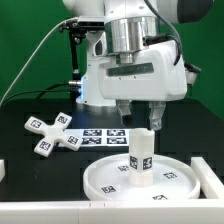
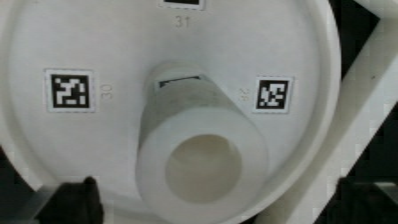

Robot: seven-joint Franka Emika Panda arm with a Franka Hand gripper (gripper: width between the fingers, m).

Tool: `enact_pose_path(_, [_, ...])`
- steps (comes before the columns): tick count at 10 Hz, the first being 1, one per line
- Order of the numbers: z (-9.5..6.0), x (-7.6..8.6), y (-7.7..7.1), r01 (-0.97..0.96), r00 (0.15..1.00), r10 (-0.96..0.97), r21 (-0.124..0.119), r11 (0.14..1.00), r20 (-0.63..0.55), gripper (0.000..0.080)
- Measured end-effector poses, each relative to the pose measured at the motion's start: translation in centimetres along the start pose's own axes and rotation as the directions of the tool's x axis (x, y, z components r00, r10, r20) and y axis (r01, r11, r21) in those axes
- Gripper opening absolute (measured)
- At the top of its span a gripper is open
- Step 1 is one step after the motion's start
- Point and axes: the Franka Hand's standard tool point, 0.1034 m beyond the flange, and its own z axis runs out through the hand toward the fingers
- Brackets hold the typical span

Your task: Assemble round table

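While leg [image 1: 141,158] stands upright on disc [image 1: 100,180] nr near edge of table [image 1: 60,166], gripper [image 1: 140,120] hangs just above it. Jaws spread, holding nothing.

1. A large white round plastic disc with a raised rim [image 2: 160,45] fills nearly the whole view.
2. Four black-and-white square tags lie flat on the disc, spread around the centre.
3. Between the tags a short white cylindrical plastic leg [image 2: 203,160] stands upright on the disc's middle, seen end-on, with a shallow round hollow in its upper face.
4. The small printed number "31" [image 2: 183,17] sits between the leg and the tag at the top edge of view.
5. The black tabletop [image 2: 370,22] shows beyond the rim.
6. Of the tool [image 2: 206,205], two dark, blurred fingers show at the edge of view, apart from the leg.
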Motion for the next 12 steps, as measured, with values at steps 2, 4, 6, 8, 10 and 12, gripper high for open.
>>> enact_pose_path(2, [0.0, 0.1, 0.1, 0.018, 1.000, -0.018, 0.000, 1.000, 0.000, 0.0649])
enact_pose_path(4, [-2.0, 1.3, 2.7, 0.144, 0.989, -0.144, -0.001, 0.990, 0.013, 0.0649])
enact_pose_path(6, [-2.6, 1.2, 3.5, 0.164, 0.986, -0.164, -0.006, 0.986, 0.030, 0.0649])
enact_pose_path(8, [-2.5, 1.2, 3.6, 0.163, 0.986, -0.162, -0.008, 0.987, 0.030, 0.0649])
enact_pose_path(10, [-2.4, 1.3, 3.8, 0.206, 0.978, -0.206, -0.009, 0.978, 0.030, 0.0649])
enact_pose_path(12, [-1.9, 2.3, 6.1, 0.384, 0.923, -0.382, -0.025, 0.923, 0.044, 0.0649])
